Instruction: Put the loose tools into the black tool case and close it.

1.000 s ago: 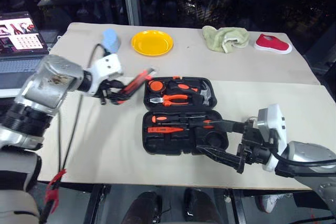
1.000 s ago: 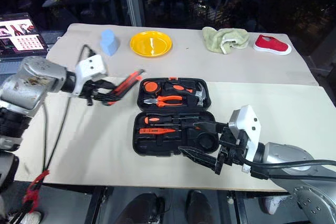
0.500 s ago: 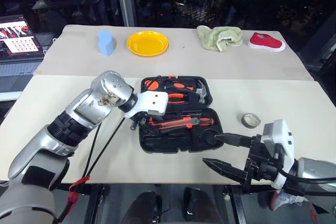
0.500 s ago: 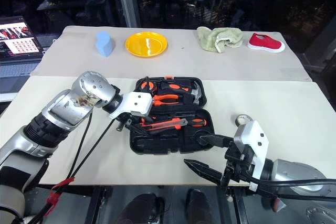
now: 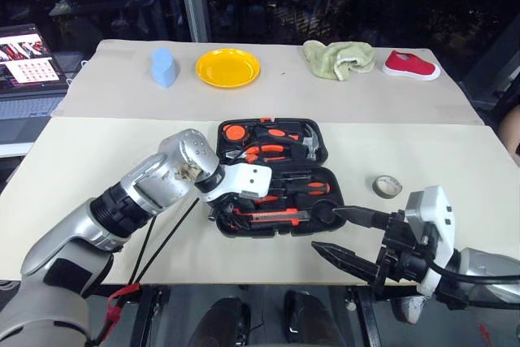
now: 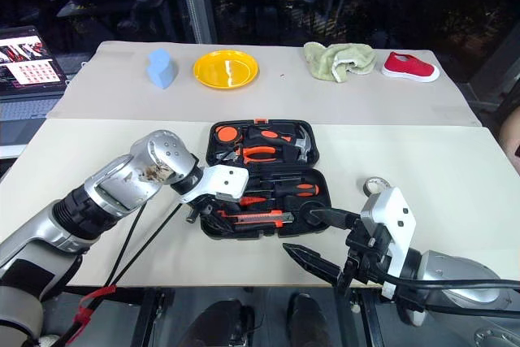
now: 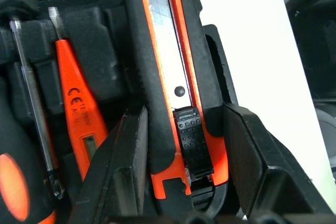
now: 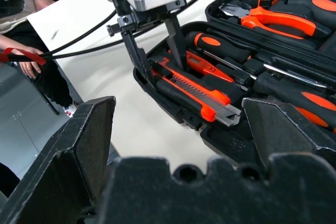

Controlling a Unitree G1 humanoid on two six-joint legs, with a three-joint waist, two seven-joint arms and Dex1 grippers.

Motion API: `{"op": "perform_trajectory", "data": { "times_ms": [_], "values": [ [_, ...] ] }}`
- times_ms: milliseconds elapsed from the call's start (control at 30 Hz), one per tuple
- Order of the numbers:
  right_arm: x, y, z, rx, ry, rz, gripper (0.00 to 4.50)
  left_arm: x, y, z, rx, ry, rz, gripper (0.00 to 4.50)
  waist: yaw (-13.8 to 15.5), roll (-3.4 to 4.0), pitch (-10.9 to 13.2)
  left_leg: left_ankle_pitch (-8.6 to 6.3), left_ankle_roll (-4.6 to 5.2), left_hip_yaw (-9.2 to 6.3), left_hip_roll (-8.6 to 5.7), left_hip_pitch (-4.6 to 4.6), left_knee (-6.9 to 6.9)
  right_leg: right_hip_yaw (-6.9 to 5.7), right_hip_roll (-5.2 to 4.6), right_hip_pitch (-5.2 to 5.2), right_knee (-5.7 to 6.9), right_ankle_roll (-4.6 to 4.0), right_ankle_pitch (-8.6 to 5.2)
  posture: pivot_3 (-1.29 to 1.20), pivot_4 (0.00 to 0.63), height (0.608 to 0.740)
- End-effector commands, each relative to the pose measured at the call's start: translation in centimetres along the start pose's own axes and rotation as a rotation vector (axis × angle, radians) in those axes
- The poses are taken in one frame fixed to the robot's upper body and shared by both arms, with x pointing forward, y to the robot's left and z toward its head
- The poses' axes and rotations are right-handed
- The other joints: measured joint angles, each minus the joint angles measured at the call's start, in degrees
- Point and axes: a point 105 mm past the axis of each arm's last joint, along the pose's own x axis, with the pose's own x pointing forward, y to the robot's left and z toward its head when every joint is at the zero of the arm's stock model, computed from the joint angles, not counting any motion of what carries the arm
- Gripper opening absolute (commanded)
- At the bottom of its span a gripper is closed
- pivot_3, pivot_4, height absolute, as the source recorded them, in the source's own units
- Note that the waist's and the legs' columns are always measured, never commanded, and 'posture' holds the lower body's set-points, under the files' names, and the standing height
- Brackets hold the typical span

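Holding the utility knife (image 7: 173, 93) between the fingers of my left gripper (image 7: 184, 166), jaws narrowed onto its rear end by the black slider. The knife lies along the front row of the black tool case (image 5: 321, 221), its blade end toward my right; from the right wrist view it looks laid on top of the moulding, not pressed down into a slot, though I cannot tell for certain.

Risk 1: if I let go while it sits proud, it may rock out, or the lid may fail to close on it. Cause: a slight angle between knife and recess.

Risk 2: my fingers are down inside the case, just beside the red tester screwdriver (image 7: 79, 119) and a screwdriver (image 5: 307, 188). Pulling out crooked could drag either one loose.

Right gripper (image 5: 345, 237) hangs wide and empty above the tabletop (image 5: 97, 152), near the case's right corner. Swinging it in carelessly could shove the case.

Tape roll (image 5: 387, 186) sits on the tabletop to the right of the case, apart from it, not yet packed. Closing the lid first would leave it out.
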Motion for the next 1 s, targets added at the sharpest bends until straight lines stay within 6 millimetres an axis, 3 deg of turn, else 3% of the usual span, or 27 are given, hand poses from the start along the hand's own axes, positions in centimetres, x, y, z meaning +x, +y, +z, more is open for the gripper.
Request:
{"op": "perform_trajectory", "data": {
  "times_ms": [33,67,133,167,300,333,500,600,633,767,967,1000],
  "values": [
    [0.1,0.4,1.1,-0.036,-0.045,0.013,4.5,0.0,0.1,-0.4,0.001,0.036,-0.011,1.68,0.0,0.0,0.0,0.0,0.0,0.0,0.0,0.0,0.0,0.0,0.0,0.0,0.0,0.0,0.0,0.0,0.15,0.74],
    [0.1,0.4,1.1,-0.035,-0.047,0.013,4.5,0.1,0.1,-0.4,-0.007,0.036,-0.015,1.68,0.0,0.0,0.0,0.0,0.01,0.0,0.0,0.01,0.0,0.0,0.0,0.01,0.0,0.0,0.0,0.0,0.15,0.74],
    [0.1,0.4,1.1,-0.034,-0.049,0.013,4.5,0.2,0.3,-0.4,-0.016,0.033,-0.007,2.67,0.0,0.0,0.0,-0.01,0.02,-0.01,0.0,0.01,0.0,0.0,0.0,0.01,0.0,0.0,0.0,0.0,0.15,0.74],
    [0.1,0.4,1.1,-0.033,-0.05,0.012,4.5,0.2,0.4,-0.4,-0.017,0.031,0.0,2.83,0.0,0.0,0.0,-0.01,0.02,0.0,0.0,0.01,-0.01,0.01,0.0,0.0,0.01,0.0,0.0,0.0,0.15,0.74],
    [0.1,0.4,1.1,-0.03,-0.049,0.013,4.5,-0.6,0.6,0.5,-0.035,-0.025,-0.001,4.29,0.1,0.0,0.0,-0.03,0.05,0.0,0.0,-0.01,0.0,0.0,-0.01,0.0,0.01,0.01,0.0,0.0,0.15,0.74],
    [0.1,0.4,1.0,-0.029,-0.049,0.013,4.5,-1.1,0.5,0.9,-0.042,-0.045,-0.005,4.46,0.1,0.0,0.0,-0.03,0.06,0.0,0.0,-0.01,0.0,-0.01,-0.01,0.0,-0.02,0.01,0.0,0.0,0.15,0.74],
    [0.0,0.2,0.9,-0.029,-0.043,0.01,4.5,-4.1,0.4,1.7,-0.075,-0.161,-0.008,4.46,0.0,0.0,0.0,-0.03,0.05,0.01,0.0,-0.1,0.0,-0.02,0.01,-0.15,0.02,0.01,0.0,0.0,0.15,0.74],
    [-0.1,0.1,0.8,-0.028,-0.038,0.007,4.5,-4.3,0.6,1.3,-0.091,-0.21,0.019,4.46,0.0,0.0,0.0,-0.02,0.04,0.0,0.0,-0.07,0.0,-0.01,0.0,-0.11,0.02,0.0,0.0,0.0,0.15,0.74],
    [0.0,0.1,0.8,-0.03,-0.035,0.007,4.5,-4.0,0.5,1.0,-0.095,-0.212,0.022,3.94,0.0,0.0,0.0,-0.02,0.04,0.0,-0.01,-0.05,0.0,-0.01,0.0,-0.09,0.0,0.01,0.0,0.0,0.15,0.74],
    [-0.1,0.0,0.7,-0.04,-0.019,0.006,4.5,-2.7,0.0,-0.2,-0.051,-0.197,0.021,2.63,0.0,0.0,0.0,-0.03,0.03,0.01,-0.01,-0.03,0.0,0.0,-0.02,-0.05,-0.01,0.01,0.0,0.0,0.15,0.74],
    [-0.4,-0.2,0.6,-0.044,-0.008,0.0,4.5,-0.9,0.4,-0.1,-0.025,-0.219,0.04,0.24,0.7,0.0,0.0,-0.02,0.02,0.0,-0.01,-0.05,0.0,-0.01,-0.03,-0.06,-0.01,-0.01,0.01,0.0,0.15,0.74],
    [-0.4,-0.2,0.6,-0.044,-0.008,0.0,4.5,-0.7,0.6,-0.2,-0.021,-0.213,0.045,0.03,0.8,0.0,0.0,-0.02,0.02,0.0,-0.01,-0.06,0.0,-0.01,-0.03,-0.05,-0.02,-0.01,0.01,0.0,0.15,0.74]
  ]
}}
